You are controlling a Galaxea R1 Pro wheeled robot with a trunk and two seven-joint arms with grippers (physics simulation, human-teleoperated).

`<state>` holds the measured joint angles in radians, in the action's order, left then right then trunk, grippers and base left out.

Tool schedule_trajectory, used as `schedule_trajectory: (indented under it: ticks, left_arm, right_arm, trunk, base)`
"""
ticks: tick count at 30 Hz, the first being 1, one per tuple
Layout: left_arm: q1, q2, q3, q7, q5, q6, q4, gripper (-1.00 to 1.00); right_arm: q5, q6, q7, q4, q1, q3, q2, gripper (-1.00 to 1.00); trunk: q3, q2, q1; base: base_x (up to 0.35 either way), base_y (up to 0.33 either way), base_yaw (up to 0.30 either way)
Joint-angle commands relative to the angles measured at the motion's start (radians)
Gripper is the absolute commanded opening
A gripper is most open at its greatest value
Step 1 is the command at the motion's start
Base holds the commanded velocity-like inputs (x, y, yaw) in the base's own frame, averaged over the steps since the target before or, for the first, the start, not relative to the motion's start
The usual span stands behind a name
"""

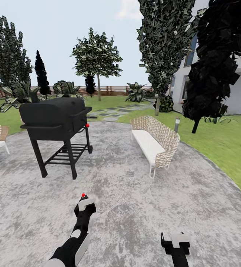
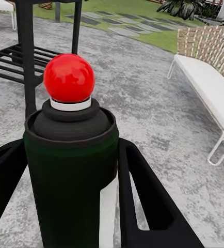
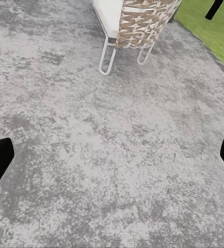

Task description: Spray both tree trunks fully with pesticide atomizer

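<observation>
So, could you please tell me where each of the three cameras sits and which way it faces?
Head view: high on the robot, looking forward and down over the paved patio at the barbecue grill and wicker bench; both arms show.
Left wrist view: behind the left pincer, shut on the pesticide atomizer.
Right wrist view: above paving, right pincer open.
All three share the bench.
</observation>
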<state>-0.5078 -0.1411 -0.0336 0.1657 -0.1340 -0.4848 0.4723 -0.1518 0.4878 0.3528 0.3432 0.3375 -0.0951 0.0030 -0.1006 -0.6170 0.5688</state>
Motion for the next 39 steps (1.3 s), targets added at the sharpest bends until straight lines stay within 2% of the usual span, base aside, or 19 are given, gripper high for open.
schedule_trajectory:
  ticks: [1,13,39]
  left_arm:
    - [0.0,0.0,0.0,0.0,0.001,0.0,0.0,-1.0]
    - [0.0,0.0,0.0,0.0,0.001,0.0,0.0,-1.0]
    - [0.0,0.001,0.0,0.0,0.001,0.001,0.0,-1.0]
  right_arm:
    - [0.0,0.0,0.0,0.0,0.0,0.0,0.0,1.0]
    - [0.0,0.0,0.0,-0.001,0.0,0.0,0.0,1.0]
    - [0.0,-0.001,0.0,-0.027,0.0,-0.002,0.0,1.0]
  trunk:
    - [0.0,0.0,0.0]
    - [0.0,0.0,0.0]
    - [0.0,0.0,0.0]
  base:
    - [0.254,0.0,0.0]
    - [0.254,0.112,0.0]
    - [0.268,0.045,0.0]
